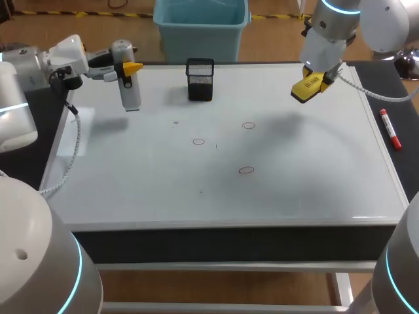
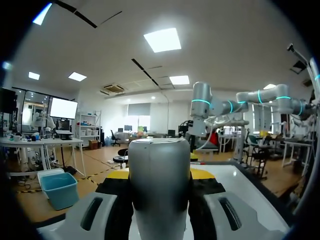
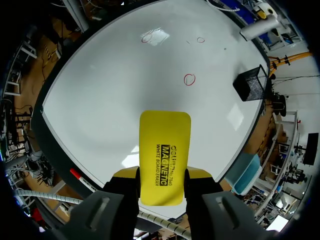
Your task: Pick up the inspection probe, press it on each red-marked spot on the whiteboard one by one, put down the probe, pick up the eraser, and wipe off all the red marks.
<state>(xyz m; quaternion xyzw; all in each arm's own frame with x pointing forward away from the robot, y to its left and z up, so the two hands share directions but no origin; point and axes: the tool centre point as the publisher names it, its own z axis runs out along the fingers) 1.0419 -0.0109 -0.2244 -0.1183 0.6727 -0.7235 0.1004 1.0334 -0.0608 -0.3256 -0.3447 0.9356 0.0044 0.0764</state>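
The grey cylindrical probe point(image 1: 128, 88) stands upright over the whiteboard's point(image 1: 294, 170) far left corner, and my left gripper point(image 1: 126, 68) is shut on its upper part. In the left wrist view the probe point(image 2: 159, 185) fills the gap between the yellow tips of that gripper point(image 2: 160, 175). At the far right, above the board, my right gripper point(image 1: 313, 81) is shut on the yellow eraser point(image 1: 306, 87). From the right wrist view the eraser point(image 3: 164, 150) sticks out ahead of the gripper point(image 3: 162, 176). Three red circles point(image 1: 249, 125) point(image 1: 199, 141) point(image 1: 246, 170) are drawn mid-board, also visible ahead of the eraser point(image 3: 189, 79) point(image 3: 149, 37) point(image 3: 200, 40).
A black mesh pen holder point(image 1: 200, 79) point(image 3: 252, 82) stands at the board's far edge, between the two grippers. A red marker point(image 1: 391, 129) point(image 3: 82, 180) lies on the dark strip along the board's right side. Small dark specks dot the board near the circles.
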